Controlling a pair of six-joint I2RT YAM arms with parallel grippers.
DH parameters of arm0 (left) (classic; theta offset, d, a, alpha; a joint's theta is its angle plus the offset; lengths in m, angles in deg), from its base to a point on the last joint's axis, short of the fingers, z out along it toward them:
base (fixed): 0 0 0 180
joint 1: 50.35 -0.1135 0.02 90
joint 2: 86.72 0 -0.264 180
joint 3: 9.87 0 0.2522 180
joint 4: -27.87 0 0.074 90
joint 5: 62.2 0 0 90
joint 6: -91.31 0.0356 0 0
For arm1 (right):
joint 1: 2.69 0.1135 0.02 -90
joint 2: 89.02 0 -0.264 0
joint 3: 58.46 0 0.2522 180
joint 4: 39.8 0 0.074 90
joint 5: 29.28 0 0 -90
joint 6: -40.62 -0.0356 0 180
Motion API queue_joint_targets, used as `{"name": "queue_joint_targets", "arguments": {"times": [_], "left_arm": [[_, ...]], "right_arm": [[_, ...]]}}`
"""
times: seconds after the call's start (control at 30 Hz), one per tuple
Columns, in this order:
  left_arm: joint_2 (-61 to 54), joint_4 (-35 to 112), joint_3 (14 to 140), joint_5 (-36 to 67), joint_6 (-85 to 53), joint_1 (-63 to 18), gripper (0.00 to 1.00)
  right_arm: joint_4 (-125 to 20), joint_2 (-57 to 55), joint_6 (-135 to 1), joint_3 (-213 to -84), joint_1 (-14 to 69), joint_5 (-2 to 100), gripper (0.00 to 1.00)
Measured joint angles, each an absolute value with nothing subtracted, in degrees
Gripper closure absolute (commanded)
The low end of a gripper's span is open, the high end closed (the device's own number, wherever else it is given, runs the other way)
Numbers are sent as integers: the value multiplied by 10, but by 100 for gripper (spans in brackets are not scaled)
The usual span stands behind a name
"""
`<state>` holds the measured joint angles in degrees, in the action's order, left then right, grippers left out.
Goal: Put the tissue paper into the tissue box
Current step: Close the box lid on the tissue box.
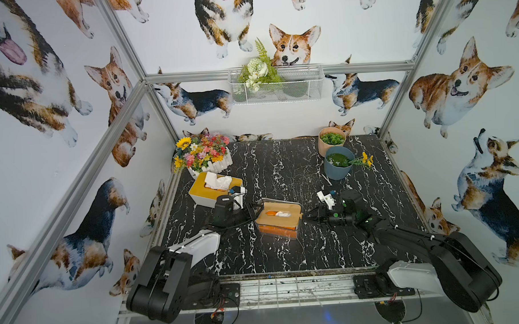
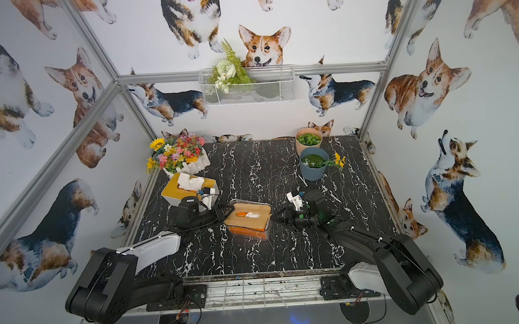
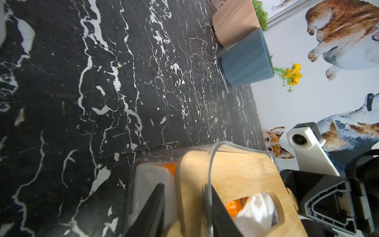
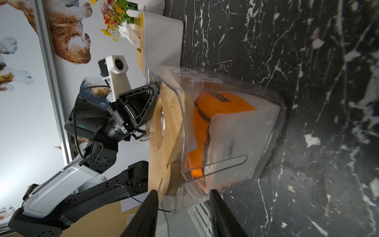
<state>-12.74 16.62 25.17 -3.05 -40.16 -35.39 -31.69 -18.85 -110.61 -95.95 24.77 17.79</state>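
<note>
Clear plastic tissue box (image 1: 275, 231), slotted wooden lid, stands between both arms' jaws; orange-wrapped white tissue paper (image 1: 282, 214) lies inside.

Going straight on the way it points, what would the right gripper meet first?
The near end of the clear tissue box, directly ahead. The right gripper has its fingers close to that end; whether they touch it is unclear.

We log corgi-print walls (image 1: 293, 45) on an aluminium frame (image 1: 190, 77), black white-veined marble tabletop (image 1: 282, 173), wire basket (image 1: 294, 90) with greenery on the back rail, flower planter (image 1: 204, 154), pink pot (image 1: 329, 145), blue pot (image 1: 337, 172).
</note>
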Motion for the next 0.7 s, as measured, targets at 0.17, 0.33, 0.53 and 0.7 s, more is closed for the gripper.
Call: {"name": "queue_joint_targets", "arguments": {"times": [0.17, 0.33, 0.53, 0.7], "left_arm": [[-128, 170, 253, -31, -398, -354, 64], [-136, 178, 253, -27, -398, -354, 64], [-146, 186, 252, -27, -407, -355, 62], [-146, 179, 251, -33, -413, -355, 54]], "right_arm": [[-296, -173, -1121, -966, 263, 187, 56], [-284, -170, -1123, -972, 267, 189, 56], [-277, -149, -1123, -975, 268, 192, 56], [-266, -130, -1122, -975, 268, 197, 57]]}}
